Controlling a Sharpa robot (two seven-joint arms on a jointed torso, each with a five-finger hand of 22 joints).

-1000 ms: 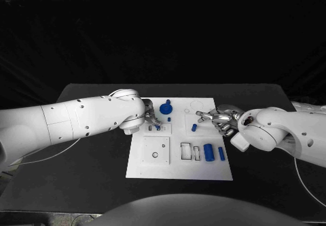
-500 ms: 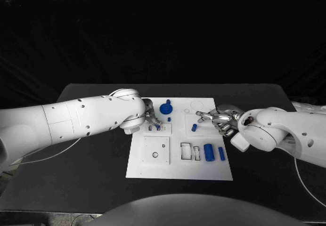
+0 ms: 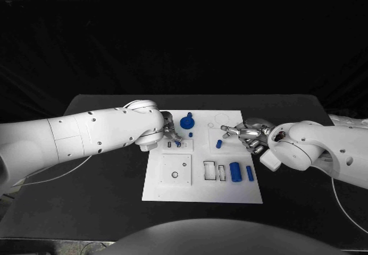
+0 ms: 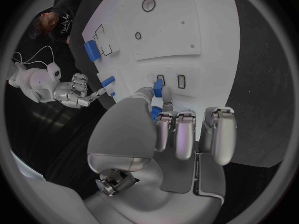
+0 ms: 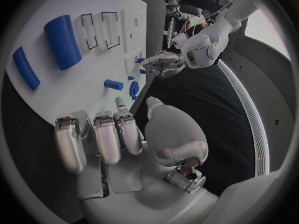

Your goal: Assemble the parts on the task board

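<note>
Now the left hand (image 3: pixel 170 135) pinches a small blue peg (image 4: pixel 157 90) over the board (image 3: pixel 203 191) by two slots, a loose peg (image 3: pixel 219 143) lies mid-board, and the right hand (image 3: pixel 247 134) hovers at the board's right edge, fingers apart, holding nothing.

The task board (image 3: pixel 175 191) looks like smooth matt white plastic, no real shine on it. The blue parts, like the fat cylinder (image 3: pixel 235 171) down around 4 o'clock on the board, read as matt plastic too. The tabletop (image 3: pixel 92 207) is flat black with a dull, non-reflective finish. Both hands, left hand (image 4: pixel 177 129) and right hand (image 5: pixel 112 139), are brushed silvery metal with a soft satin sheen, on glossy white shell arms (image 3: pixel 76 135).
</note>
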